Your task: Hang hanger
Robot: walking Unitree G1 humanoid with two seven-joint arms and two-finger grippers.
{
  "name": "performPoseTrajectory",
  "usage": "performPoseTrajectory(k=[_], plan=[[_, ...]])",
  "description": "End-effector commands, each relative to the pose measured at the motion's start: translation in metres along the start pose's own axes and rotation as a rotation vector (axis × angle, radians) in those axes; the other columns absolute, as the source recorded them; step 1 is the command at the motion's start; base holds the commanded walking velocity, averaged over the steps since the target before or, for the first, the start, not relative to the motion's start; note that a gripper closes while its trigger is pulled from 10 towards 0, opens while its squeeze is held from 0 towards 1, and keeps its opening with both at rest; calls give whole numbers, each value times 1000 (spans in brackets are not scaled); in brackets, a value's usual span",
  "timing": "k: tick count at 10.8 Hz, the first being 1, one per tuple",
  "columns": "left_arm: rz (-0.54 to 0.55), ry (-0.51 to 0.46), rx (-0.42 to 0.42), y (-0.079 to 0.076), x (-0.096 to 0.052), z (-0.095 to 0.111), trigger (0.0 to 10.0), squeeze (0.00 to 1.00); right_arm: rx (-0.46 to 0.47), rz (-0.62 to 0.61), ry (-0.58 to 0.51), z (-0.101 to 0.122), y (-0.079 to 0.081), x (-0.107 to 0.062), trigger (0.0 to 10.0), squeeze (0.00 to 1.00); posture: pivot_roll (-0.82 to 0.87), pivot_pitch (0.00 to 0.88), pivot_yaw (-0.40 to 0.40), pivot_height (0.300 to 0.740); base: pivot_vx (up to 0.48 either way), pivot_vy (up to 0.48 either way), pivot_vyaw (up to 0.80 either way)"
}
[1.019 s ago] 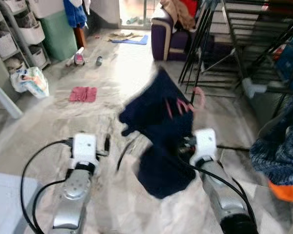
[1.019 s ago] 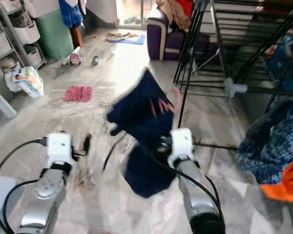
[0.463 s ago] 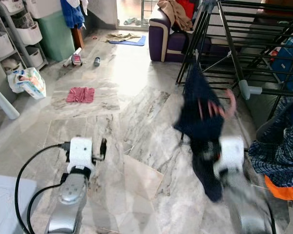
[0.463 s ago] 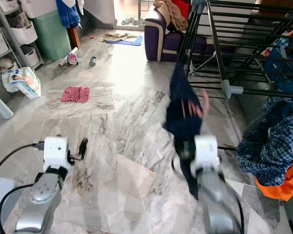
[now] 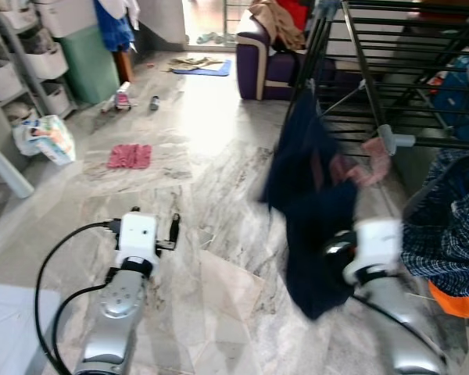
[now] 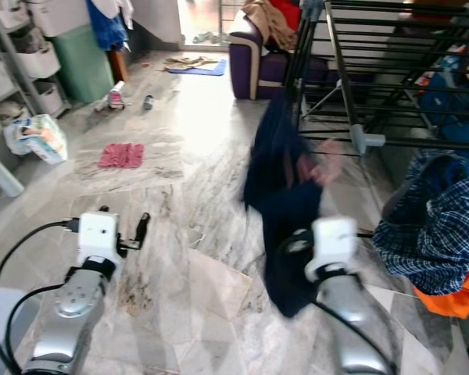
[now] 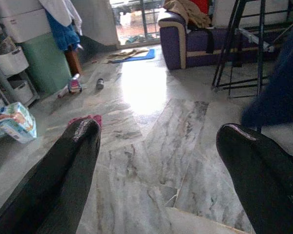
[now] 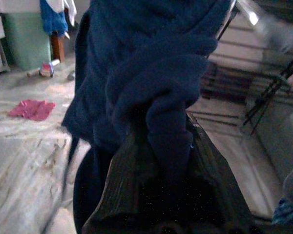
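The right gripper (image 8: 161, 161) fingers (image 8: 122, 180) are being kept closed around a fold of the dark navy garment (image 5: 313, 203), which is being carried on a pink hanger (image 5: 367, 166), blurred, beside the black drying rack (image 5: 406, 70); hanging is judged not yet done, the hook being apart from any rail. The left gripper (image 7: 156, 165) is being held wide open and empty above the marble floor (image 5: 211, 164)

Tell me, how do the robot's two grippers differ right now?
The right gripper is shut on a dark navy garment with a pink hanger, raised beside the black drying rack. The left gripper is open, holds nothing, and hangs lower over the marble floor. Both have two black fingers.
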State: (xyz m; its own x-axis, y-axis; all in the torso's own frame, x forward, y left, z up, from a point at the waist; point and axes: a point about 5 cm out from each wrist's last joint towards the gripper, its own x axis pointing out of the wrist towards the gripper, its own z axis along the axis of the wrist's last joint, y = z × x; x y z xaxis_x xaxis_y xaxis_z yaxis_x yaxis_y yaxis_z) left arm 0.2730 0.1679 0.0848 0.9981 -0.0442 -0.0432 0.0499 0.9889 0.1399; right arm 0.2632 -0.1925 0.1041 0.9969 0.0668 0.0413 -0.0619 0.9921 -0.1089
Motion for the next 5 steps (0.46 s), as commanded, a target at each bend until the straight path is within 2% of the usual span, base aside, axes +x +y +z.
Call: performPoseTrajectory(k=[1, 2, 3, 4, 5], plan=[[24, 3, 3, 7, -3, 0, 10000, 0, 2, -21, 0, 3, -8, -3, 10000, 0, -29, 0, -18, 740, 0, 0, 0], [25, 22, 32, 18, -22, -5, 10000, 0, -69, -27, 14, 0, -14, -14, 10000, 0, -10, 0, 9, 740, 0, 0, 0], [21, 53, 58, 23, -36, -13, 10000, 0, 15, -9, 49, -6, -7, -23, 10000, 0, 3, 3, 14, 740, 0, 0, 0], [11, 59, 69, 23, -42, -14, 10000, 0, 21, 5, 63, -8, 1, -24, 10000, 0, 8, 13, 12, 740, 0, 0, 0], [19, 46, 53, 20, -38, -11, 10000, 0, 41, 43, 96, -7, 11, -18, 10000, 0, 4, 12, -5, 740, 0, 0, 0]])
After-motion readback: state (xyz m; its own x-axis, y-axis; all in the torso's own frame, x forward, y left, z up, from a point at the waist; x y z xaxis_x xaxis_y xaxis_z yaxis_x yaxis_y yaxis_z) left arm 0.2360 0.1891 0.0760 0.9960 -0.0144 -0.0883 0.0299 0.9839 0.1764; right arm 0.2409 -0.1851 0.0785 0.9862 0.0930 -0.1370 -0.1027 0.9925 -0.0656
